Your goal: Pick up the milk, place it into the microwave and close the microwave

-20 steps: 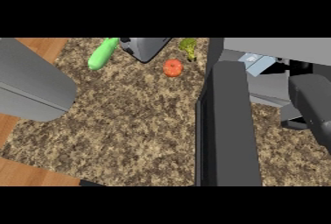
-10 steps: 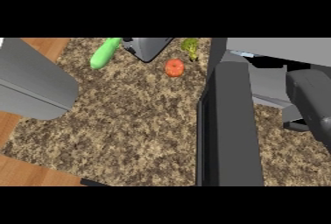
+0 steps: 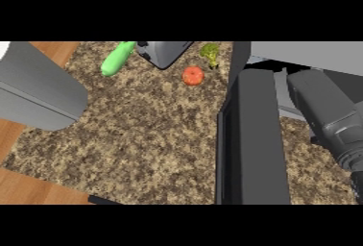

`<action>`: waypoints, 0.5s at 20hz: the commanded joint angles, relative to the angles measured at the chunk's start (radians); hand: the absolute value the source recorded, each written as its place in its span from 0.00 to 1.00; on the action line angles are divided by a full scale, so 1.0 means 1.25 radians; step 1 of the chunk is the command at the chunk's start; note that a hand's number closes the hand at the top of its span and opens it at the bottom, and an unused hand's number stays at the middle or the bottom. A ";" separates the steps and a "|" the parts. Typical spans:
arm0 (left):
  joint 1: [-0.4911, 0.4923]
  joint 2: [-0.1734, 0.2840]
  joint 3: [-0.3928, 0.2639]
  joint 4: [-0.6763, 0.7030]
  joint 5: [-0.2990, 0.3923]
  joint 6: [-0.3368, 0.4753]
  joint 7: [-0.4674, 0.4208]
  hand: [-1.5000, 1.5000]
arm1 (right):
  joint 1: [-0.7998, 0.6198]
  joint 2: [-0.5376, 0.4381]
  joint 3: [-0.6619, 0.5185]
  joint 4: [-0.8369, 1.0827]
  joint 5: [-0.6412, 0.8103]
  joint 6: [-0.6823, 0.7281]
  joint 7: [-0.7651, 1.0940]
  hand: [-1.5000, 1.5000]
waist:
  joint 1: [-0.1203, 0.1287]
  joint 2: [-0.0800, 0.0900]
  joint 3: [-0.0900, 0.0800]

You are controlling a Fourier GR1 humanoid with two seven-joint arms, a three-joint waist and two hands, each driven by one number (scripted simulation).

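Observation:
The microwave (image 3: 312,54) stands at the counter's back right. Its dark door (image 3: 254,144) hangs open toward me. My right forearm (image 3: 319,103) lies across the opening, and no milk carton shows. The darker right hand (image 3: 349,150) sits at the view's right edge, partly cut off, beside the door. My left forearm (image 3: 35,89) fills the left side, and its hand is out of view.
On the speckled counter (image 3: 142,144) at the back lie a green cucumber (image 3: 117,58), a metal toaster (image 3: 164,52), a red tomato (image 3: 193,76) and a piece of broccoli (image 3: 210,52). Wooden floor (image 3: 28,185) shows past the counter's left and front edges.
My right forearm has swung left and up across the microwave's opening, and the white carton that showed inside a second ago is now hidden behind the microwave's top. The left forearm has come slightly further in.

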 commanded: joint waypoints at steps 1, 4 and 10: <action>0.004 -0.011 -0.012 0.008 -0.007 -0.002 0.003 0.00 | -0.035 0.052 0.004 0.004 0.005 -0.052 0.047 0.00 | 0.000 -0.010 -0.001; 0.002 -0.007 -0.026 0.002 -0.015 -0.006 0.012 0.00 | -0.055 0.062 0.001 0.001 0.003 -0.070 0.067 0.00 | -0.005 -0.009 0.000; 0.001 -0.003 -0.028 0.037 -0.027 -0.029 0.006 0.00 | -0.066 0.078 -0.004 -0.018 0.006 -0.078 0.041 0.00 | -0.022 -0.013 -0.001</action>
